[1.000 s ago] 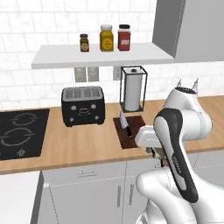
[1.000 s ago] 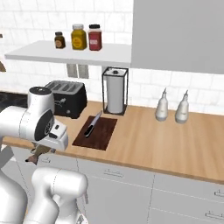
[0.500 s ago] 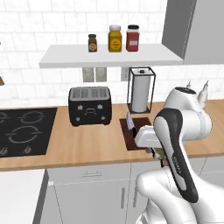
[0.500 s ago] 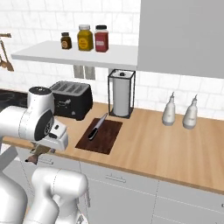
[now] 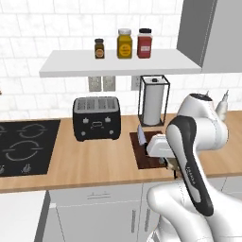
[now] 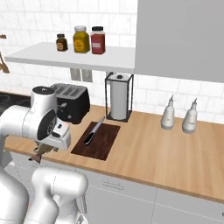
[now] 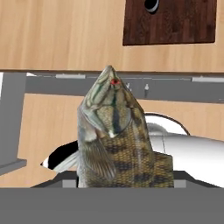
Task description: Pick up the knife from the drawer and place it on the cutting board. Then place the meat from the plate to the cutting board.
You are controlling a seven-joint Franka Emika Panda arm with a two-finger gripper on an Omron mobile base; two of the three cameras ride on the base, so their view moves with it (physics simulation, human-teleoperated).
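The meat (image 7: 116,140) is a brownish, scaly fish-shaped piece with a red eye, and my gripper (image 6: 39,153) is shut on it. It hangs low in front of the counter edge, nose toward the counter. In the left base view the gripper (image 5: 173,163) sits just off the near right corner of the dark wooden cutting board (image 5: 142,158). The knife (image 6: 94,131) lies along the left side of the cutting board (image 6: 105,142), blade pointing to the back. The cutting board (image 7: 175,26) shows ahead of the meat in the hand view. The plate is out of view.
A black toaster (image 5: 96,118) stands left of the board and a paper-towel holder (image 5: 152,100) behind it. A stove top (image 5: 23,146) lies far left, two white bottles (image 6: 179,116) on the right. Shut grey drawer fronts (image 6: 114,186) run under the counter.
Both base views shifted a little as the base moved, so the counter things sit slightly further right. The arm's pose and its hold on the meat look unchanged.
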